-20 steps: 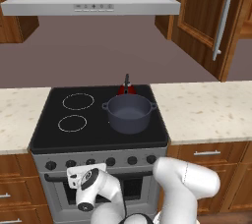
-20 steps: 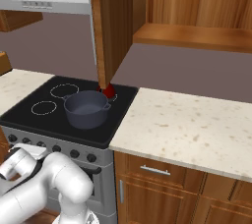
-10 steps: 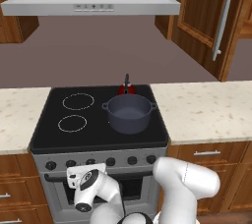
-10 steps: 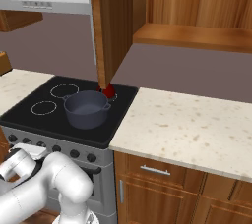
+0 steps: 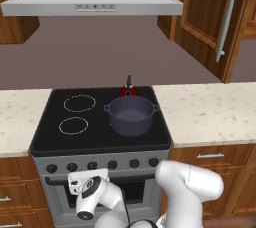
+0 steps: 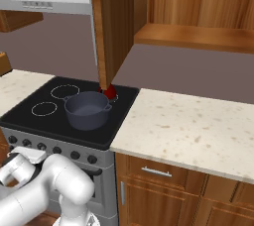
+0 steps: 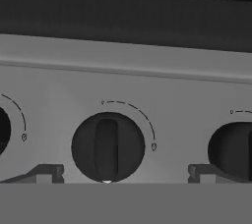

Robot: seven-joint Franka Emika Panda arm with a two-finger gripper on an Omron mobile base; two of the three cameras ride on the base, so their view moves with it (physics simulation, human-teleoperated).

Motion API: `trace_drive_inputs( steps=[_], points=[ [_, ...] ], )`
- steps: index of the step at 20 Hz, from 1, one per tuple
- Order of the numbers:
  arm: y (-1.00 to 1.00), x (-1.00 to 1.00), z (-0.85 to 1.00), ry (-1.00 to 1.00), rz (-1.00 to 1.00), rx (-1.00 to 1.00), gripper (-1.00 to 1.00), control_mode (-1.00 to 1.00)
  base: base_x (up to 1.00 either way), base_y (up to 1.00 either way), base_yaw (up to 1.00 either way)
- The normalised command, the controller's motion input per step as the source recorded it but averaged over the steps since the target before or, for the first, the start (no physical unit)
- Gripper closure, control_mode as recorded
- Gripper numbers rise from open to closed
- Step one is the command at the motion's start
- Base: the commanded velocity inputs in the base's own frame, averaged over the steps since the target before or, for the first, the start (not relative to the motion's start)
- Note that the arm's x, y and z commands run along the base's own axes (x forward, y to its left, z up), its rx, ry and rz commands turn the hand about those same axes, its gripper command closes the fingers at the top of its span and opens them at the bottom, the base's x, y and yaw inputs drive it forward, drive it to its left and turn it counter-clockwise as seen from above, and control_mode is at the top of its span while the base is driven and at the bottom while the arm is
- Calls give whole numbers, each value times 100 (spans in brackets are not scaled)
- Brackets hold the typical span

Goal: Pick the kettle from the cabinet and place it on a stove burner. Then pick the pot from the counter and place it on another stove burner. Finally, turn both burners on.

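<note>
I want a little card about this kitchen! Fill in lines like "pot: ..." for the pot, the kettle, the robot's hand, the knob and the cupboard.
pot: dark blue-grey, no lid, sitting on the black stove top, right side
kettle: red, just behind the pot, mostly hidden by it
gripper: open, low at the stove's front, one finger tip on each side of a knob
knob: round, black, its bar standing upright in the hand view
cupboard door: brown wood, swung open, long silver handle
</note>
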Motion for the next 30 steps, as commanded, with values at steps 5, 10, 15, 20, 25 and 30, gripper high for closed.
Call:
trace_drive_inputs(
  steps=[5, 10, 15, 20, 25, 30],
  points=[
    [-2, -1, 4, -4, -2, 0, -100, -100, 0, 0, 0],
    [-4, 0, 1, -3, -3, 1, -100, -100, 0, 0, 0],
    [-4, 0, 0, -1, -3, 1, -100, -100, 0, 0, 0],
    [-3, 0, 0, 0, -1, 2, -100, -100, 0, 0, 0],
    [-3, 2, 0, 0, -1, 2, -100, -100, 0, 0, 0],
    [0, 6, -2, 0, 0, 2, -100, -100, 0, 0, 0]
  ],
)
